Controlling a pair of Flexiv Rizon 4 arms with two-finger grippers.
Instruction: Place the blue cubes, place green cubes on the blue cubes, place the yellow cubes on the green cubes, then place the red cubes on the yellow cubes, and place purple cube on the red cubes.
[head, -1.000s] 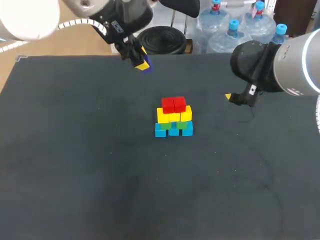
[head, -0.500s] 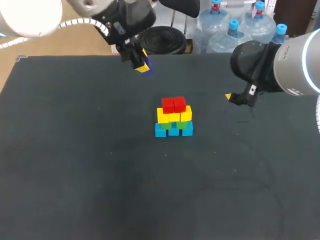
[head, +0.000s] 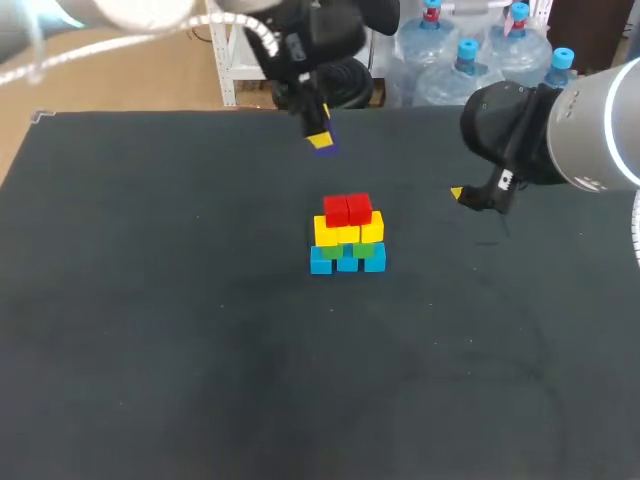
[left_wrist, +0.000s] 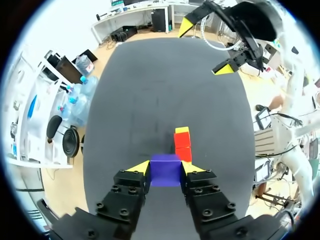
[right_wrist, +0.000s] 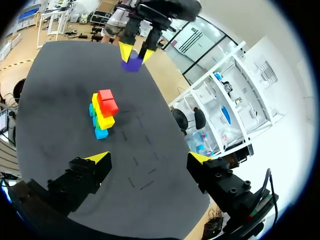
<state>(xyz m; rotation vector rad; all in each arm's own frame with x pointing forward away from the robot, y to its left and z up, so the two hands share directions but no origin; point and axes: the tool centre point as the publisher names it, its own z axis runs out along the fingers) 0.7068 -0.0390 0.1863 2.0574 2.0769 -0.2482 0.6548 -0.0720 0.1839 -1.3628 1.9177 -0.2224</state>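
A: Our left gripper is clamped on the purple cube, up in the air on the far side of the stack, not over it yet.
B: Risk?
A: The red cubes give us a narrow top. If we land off-centre, it probably tips off or we knock the stack.
B: Right gripper?
A: Spread wide, empty, well aside.

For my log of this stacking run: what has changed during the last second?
The left gripper, shut on the purple cube, moved rightward along the table's far side, toward the cube stack. The right gripper stayed open and still beside the stack; the stack is unchanged, red cubes on top.
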